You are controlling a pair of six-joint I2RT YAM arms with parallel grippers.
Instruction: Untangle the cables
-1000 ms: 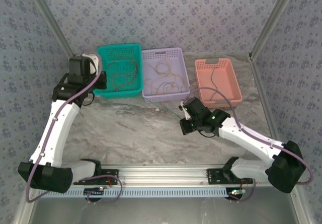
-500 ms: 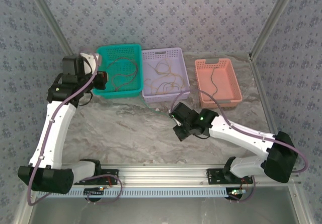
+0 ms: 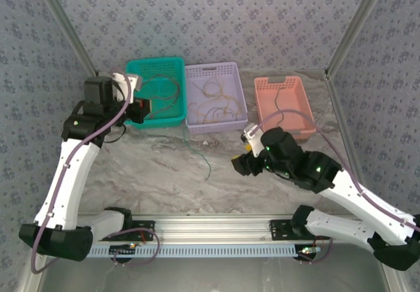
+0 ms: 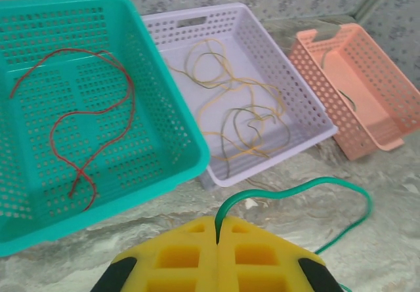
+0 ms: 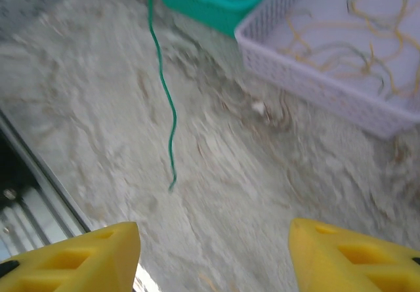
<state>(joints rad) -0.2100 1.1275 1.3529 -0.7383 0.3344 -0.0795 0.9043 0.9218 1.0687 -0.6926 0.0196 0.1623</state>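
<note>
Currently the left end effector (image 4: 218, 229) is seen clamped together on one end of the green cable (image 4: 298, 187), just in front of the teal basket (image 3: 134, 69). From the grip the strand runs out in a loose loop over the table (image 3: 164, 174) and trails toward the near side, its free end lying on the bare surface. The right end effector (image 5: 213, 233) is held above the table with its fingers wide apart and nothing between them.

The green cable is judged very light, thin and limp. It is expected to sag, to follow any pull and to snag on basket perforations. A firm pinch is judged necessary, since so thin a strand could slip. The best hold is judged to be near an end, as taken by the left end effector, or at a straight run clear of the loop.

Three baskets are noted along the far side:
- Teal basket, left: two red cables (image 4: 98, 111) in loose curves.
- Lavender basket (image 3: 237, 88), middle: yellow and olive cables (image 4: 246, 118), overlapped.
- Salmon basket (image 3: 307, 111), right: one dark cable (image 4: 348, 99).
</note>
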